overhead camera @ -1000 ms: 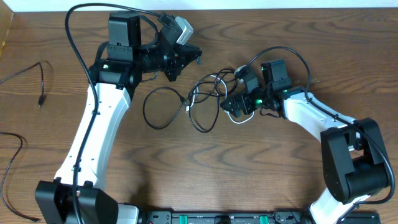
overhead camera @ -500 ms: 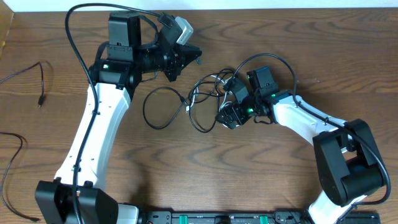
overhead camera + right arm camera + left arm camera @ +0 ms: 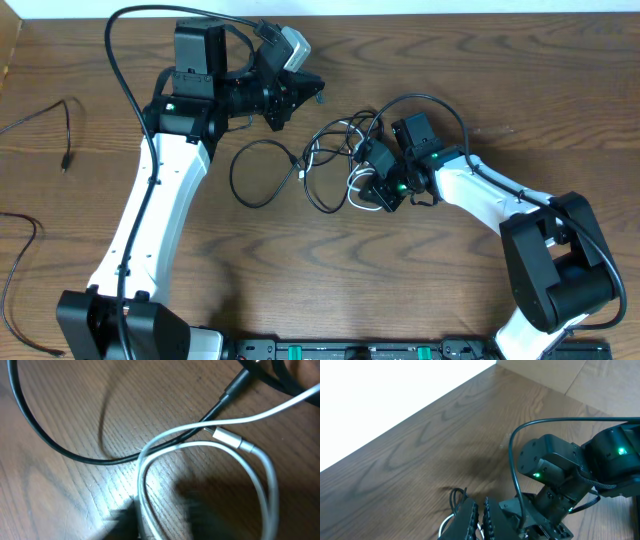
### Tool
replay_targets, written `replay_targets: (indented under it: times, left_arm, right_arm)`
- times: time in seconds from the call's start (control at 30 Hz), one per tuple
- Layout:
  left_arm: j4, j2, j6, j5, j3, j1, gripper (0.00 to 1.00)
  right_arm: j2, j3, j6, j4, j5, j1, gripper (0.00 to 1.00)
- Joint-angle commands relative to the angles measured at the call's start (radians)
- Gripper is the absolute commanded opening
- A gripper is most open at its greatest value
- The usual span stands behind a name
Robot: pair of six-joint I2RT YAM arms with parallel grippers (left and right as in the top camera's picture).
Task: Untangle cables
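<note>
The cables (image 3: 325, 160) lie as a loose bunch of thin black loops on the grained wooden table (image 3: 300, 270), between the arms. A smooth white cord (image 3: 142, 485) with a silver plug (image 3: 231, 439) crosses a black cord (image 3: 50, 442). The right pincer (image 3: 372, 190) sits low over the white loop; blur hides its width. The left pincer (image 3: 480, 512), pressed narrow on nothing, hangs near the bunch's upper left.

No readable text, no labels, no numbers — nothing legible in any view
</note>
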State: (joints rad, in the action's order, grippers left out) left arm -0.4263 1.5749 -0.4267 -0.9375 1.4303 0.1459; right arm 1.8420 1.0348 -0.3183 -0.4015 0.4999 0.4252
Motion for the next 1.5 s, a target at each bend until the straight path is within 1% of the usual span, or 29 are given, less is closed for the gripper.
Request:
replay_targets:
  times: [0.0,0.1,0.17,0.3,0.47,0.57,0.6,0.63,0.7,0.73,0.8,0.83,0.87,1.0,1.07,1.23,1.47]
  left_arm:
    - [-0.002,-0.013,-0.017,-0.012,-0.002,-0.003,0.08]
    - [-0.002,-0.013,-0.017,-0.012,-0.002,-0.003,0.08]
    - [-0.002,-0.013,-0.017,-0.012,-0.002,-0.003,0.07]
    - [-0.003,-0.013,-0.016,-0.013,-0.002,-0.003,0.08]
    - [-0.03,-0.013,0.026,-0.023,-0.002,0.0,0.07]
    - [-0.1,-0.011,0.025,-0.019,-0.002,0.017,0.08]
    - [-0.121,-0.009,0.025,-0.019,-0.002,0.024,0.12]
    - [-0.147,-0.005,0.025,-0.019,-0.002,0.034,0.22]
    - [-0.198,0.008,0.024,0.005,-0.002,0.059,0.6]
    - [-0.217,0.015,0.024,0.034,-0.002,0.072,0.68]
    - [-0.251,0.027,0.014,0.135,-0.002,0.1,0.81]
    - [-0.266,0.033,-0.006,0.191,-0.002,0.114,0.87]
    - [-0.282,0.04,-0.044,0.243,-0.002,0.129,0.9]
    - [-0.316,0.07,-0.166,0.364,-0.002,0.177,0.91]
    - [-0.321,0.092,-0.208,0.442,-0.003,0.194,0.91]
    - [-0.274,0.187,-0.205,0.641,-0.003,0.205,0.91]
    - [-0.164,0.261,-0.205,0.697,-0.003,0.204,0.91]
  right_arm:
    - [0.002,0.003,-0.019,0.001,0.003,0.005,0.01]
    - [0.002,0.003,-0.013,0.003,0.005,0.006,0.01]
    - [0.002,0.005,0.028,0.014,0.015,0.002,0.01]
    - [-0.002,0.032,0.087,0.024,0.131,-0.029,0.01]
    - [-0.03,0.077,0.211,0.024,0.269,-0.116,0.01]
    - [-0.063,0.087,0.281,0.035,0.327,-0.193,0.01]
    - [-0.07,0.087,0.296,0.04,0.335,-0.208,0.01]
    - [-0.079,0.087,0.318,0.048,0.346,-0.227,0.01]
    - [-0.095,0.087,0.349,0.062,0.362,-0.262,0.01]
    - [-0.103,0.087,0.351,0.068,0.376,-0.278,0.01]
    - [-0.113,0.087,0.351,0.073,0.399,-0.303,0.01]
    - [-0.116,0.087,0.351,0.073,0.403,-0.311,0.01]
    - [-0.119,0.087,0.351,0.072,0.407,-0.317,0.01]
    - [-0.12,0.086,0.351,0.071,0.428,-0.331,0.01]
    - [-0.12,0.086,0.351,0.069,0.435,-0.332,0.01]
    - [-0.12,0.086,0.347,0.07,0.472,-0.332,0.01]
    - [-0.12,0.086,0.346,0.068,0.472,-0.332,0.01]
